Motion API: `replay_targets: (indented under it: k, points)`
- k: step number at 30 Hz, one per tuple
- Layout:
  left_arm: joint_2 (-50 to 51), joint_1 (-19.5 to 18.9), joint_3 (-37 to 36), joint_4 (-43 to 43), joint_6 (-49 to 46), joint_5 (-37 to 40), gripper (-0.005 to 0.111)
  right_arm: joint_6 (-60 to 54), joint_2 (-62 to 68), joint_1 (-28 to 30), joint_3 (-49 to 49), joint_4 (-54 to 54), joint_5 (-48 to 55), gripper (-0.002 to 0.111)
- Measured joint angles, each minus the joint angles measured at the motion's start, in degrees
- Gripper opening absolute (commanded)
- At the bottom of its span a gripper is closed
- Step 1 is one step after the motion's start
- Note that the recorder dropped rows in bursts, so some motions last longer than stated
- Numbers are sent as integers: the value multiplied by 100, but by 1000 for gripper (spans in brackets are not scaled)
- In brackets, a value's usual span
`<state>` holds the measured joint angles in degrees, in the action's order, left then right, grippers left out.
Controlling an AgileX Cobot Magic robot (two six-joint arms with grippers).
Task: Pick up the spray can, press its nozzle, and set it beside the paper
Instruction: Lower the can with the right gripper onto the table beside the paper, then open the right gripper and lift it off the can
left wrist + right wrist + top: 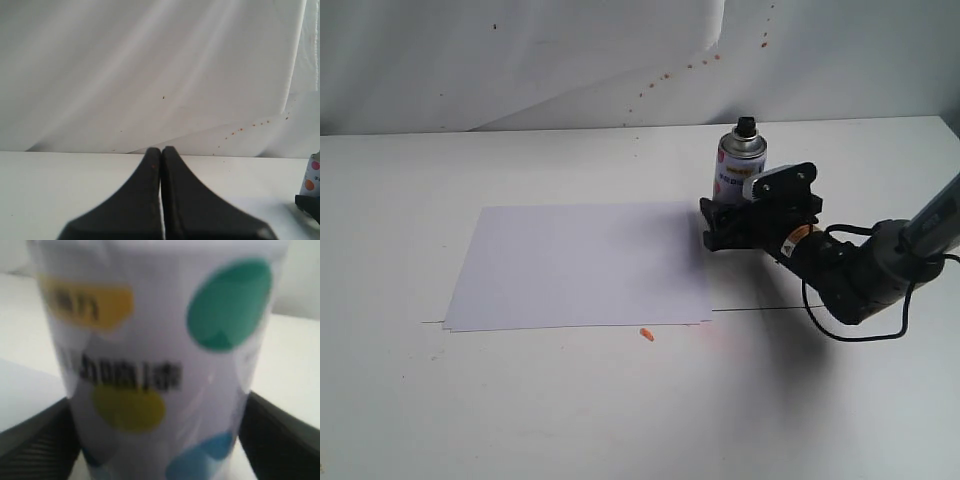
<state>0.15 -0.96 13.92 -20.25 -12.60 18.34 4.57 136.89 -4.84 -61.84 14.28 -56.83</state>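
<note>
The spray can (740, 165) stands upright on the table just off the right edge of the paper (580, 265), its black nozzle (747, 126) on top. My right gripper (728, 222) reaches in from the right and holds the can low down. In the right wrist view the dotted label of the spray can (155, 355) fills the space between the black fingers (37, 445), which press against both its sides. My left gripper (161, 150) is shut with nothing in it and is out of the exterior view. A sliver of the spray can (312, 177) shows at the edge of the left wrist view.
A wrinkled white backdrop sheet (520, 60) with small orange specks hangs behind the table. A small orange fleck (646, 334) lies on the table in front of the paper. The right arm's cable (850, 330) loops over the table at the right.
</note>
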Motion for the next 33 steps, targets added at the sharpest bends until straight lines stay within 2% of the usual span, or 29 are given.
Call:
replay_targets:
  k: [4,16,28,33]
  points:
    - [0,0,0,0,0,0,0,140,44,0,13,-111,326,101]
    - [0,0,0,0,0,0,0,200,-345,0,13,182,685,101]
    - [0,0,0,0,0,0,0,248,-1143,0,49,478,1831,101]
    - [0,0,0,0,0,0,0,887,-1640,0,122,889,2350,101]
